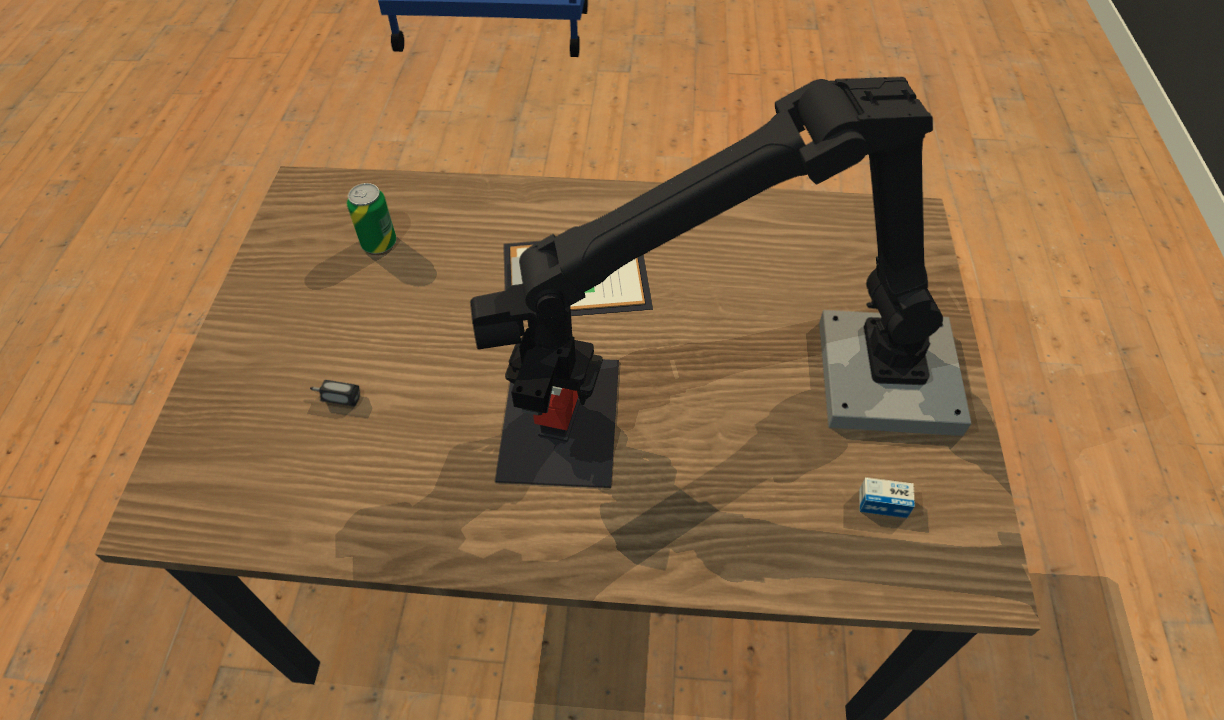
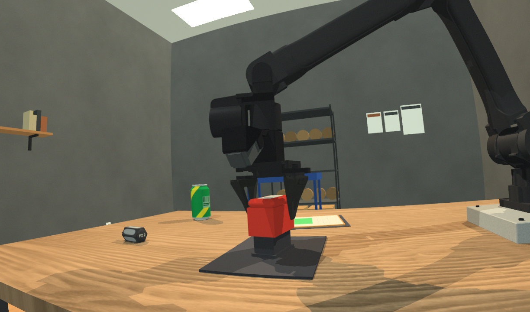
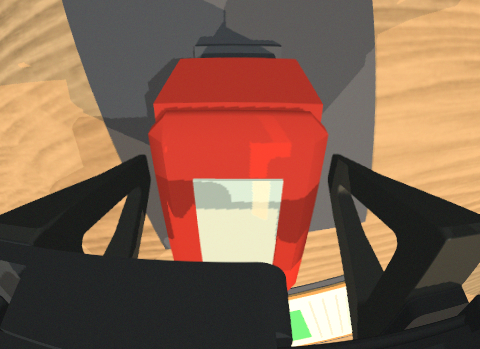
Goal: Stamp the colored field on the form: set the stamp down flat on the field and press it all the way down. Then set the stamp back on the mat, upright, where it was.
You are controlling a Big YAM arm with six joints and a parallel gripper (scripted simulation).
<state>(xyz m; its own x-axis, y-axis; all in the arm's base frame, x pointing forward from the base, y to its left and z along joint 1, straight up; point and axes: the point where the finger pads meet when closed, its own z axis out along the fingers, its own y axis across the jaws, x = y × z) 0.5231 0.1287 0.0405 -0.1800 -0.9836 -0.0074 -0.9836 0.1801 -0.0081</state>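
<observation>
Over the dark mat (image 1: pixel 589 452), jaws released, straddling the stamp.
On the counter (image 1: pixel 240 483), the red stamp (image 2: pixel 267 221) stands upright on the mat; the gripper (image 2: pixel 269 199) is lowered around its top, one finger (image 3: pixel 380 223) on each side, not gripping. Beyond lies the form (image 2: pixel 328 220) with its green field (image 2: pixel 302 221).
</observation>
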